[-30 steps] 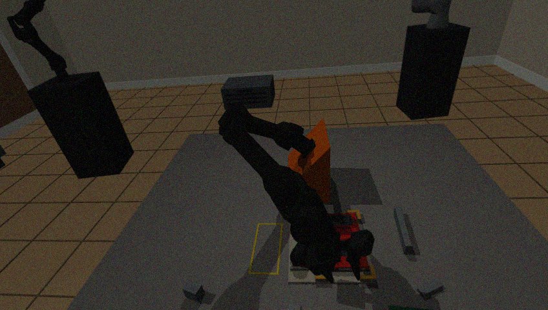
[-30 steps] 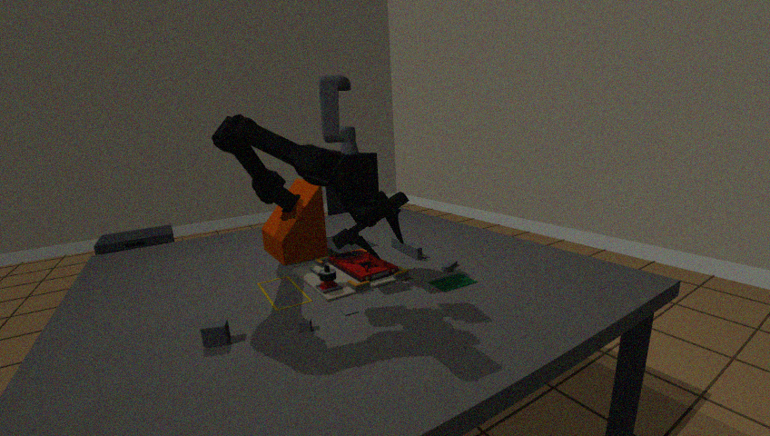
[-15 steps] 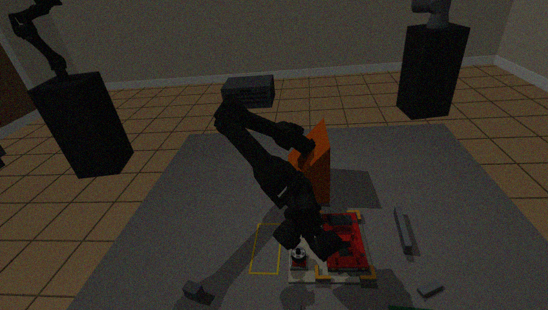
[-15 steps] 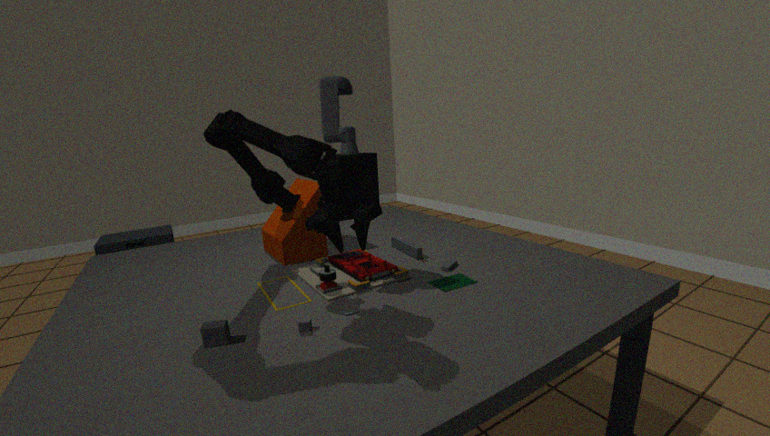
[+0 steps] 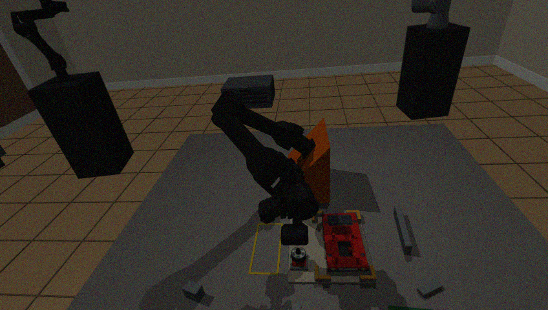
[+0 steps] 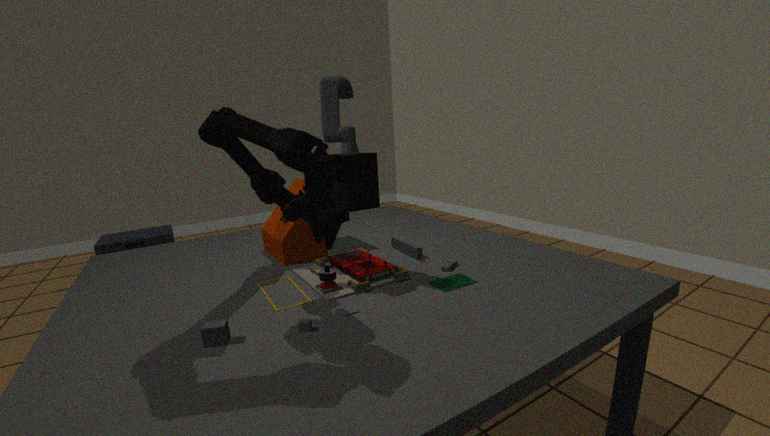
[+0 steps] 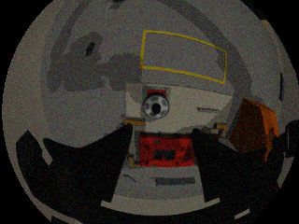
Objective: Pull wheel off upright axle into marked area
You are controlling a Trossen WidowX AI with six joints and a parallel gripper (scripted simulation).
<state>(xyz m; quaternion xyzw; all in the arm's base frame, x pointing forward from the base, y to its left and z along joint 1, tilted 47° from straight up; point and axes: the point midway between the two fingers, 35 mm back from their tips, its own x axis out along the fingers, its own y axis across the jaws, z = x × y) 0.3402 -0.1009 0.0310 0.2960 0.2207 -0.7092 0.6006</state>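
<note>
The grey-rimmed wheel (image 5: 298, 256) (image 6: 327, 276) (image 7: 148, 106) sits around the dark upright axle (image 5: 298, 250) (image 6: 327, 267) (image 7: 156, 108), above a small red base on the pale board. The yellow outline of the marked area (image 5: 263, 273) (image 6: 294, 305) (image 7: 142, 49) lies on the table beside the board, with nothing inside it. My gripper (image 6: 330, 243) (image 7: 163, 131) points down above the board, behind the wheel in the exterior view. Its fingers stand apart with nothing between them in the wrist view. In the top view the arm hides the fingertips.
A red chassis (image 5: 331, 245) (image 7: 147, 154) lies on the pale board (image 5: 315, 249) (image 7: 179, 109) between yellow corner pieces. An orange block (image 5: 322, 180) (image 6: 286, 242) (image 7: 254, 126) stands behind. A grey bar (image 5: 402, 232) (image 6: 405, 248), small grey blocks and a green plate (image 6: 453, 282) lie around.
</note>
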